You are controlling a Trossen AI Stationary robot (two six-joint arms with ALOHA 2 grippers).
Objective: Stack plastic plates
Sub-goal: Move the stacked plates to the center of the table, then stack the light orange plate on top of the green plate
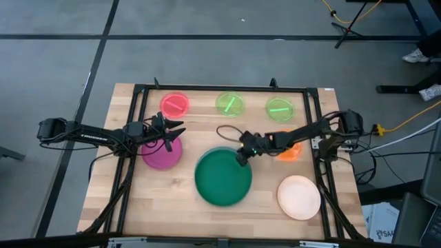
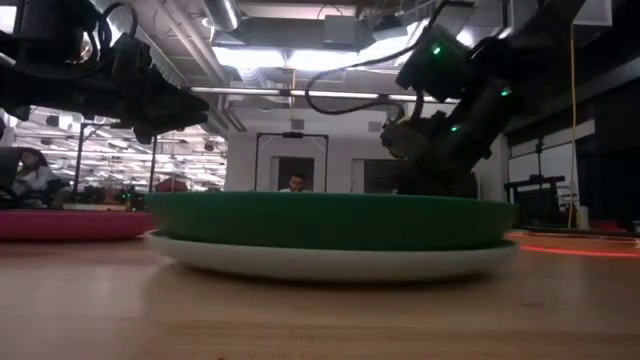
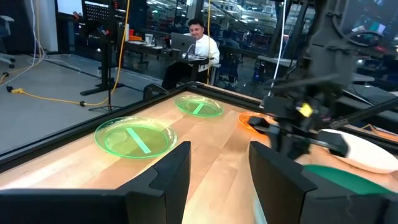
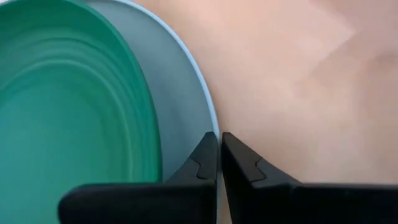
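The dark green plate lies inside the light blue plate, slightly off centre, and both sit flat on the table. My right gripper is at their far-right rim, fingers closed on the blue rim. My left gripper is open and hovers over the far edge of the magenta plate, touching nothing. A peach plate lies near right. An orange plate is partly hidden under my right arm. One pink-red plate and two lime green plates line the far edge. My right gripper pinches the light blue plate's rim on its far-right side, the thin edge running into the narrow gap between the two fingers. The fingers come slanting down from the table's right. The plate rests flat on the table with the green plate on it.
A black frame borders the tabletop on its left, far and right sides. Cables loop near my right arm. Bare wood lies at the near left of the table. A person sits at a desk beyond the table.
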